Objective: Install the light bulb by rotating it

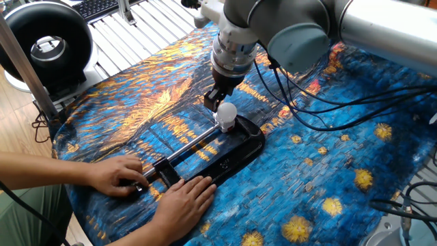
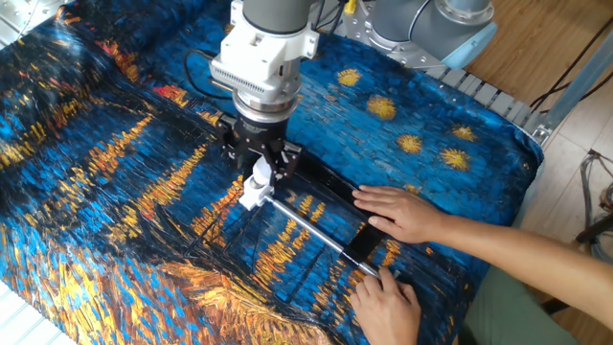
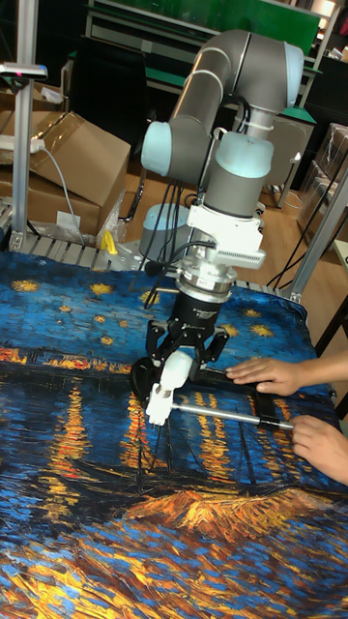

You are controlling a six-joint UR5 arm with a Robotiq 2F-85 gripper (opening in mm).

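The gripper (image 2: 261,165) comes straight down over the bulb (image 1: 226,113), its fingers closed against the dome's sides. The bulb stands upright on a white socket (image 3: 156,404) at one end of a black clamp (image 1: 235,152), near the middle of the painted cloth (image 2: 115,192). A person's two hands (image 1: 183,203) press on the clamp's other end.

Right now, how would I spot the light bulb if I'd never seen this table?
Find the blue and gold painted cloth and the black clamp a person's hands steady on it. At the clamp's far end, under the robot's gripper, sits the light bulb: the only small, round, white thing there.
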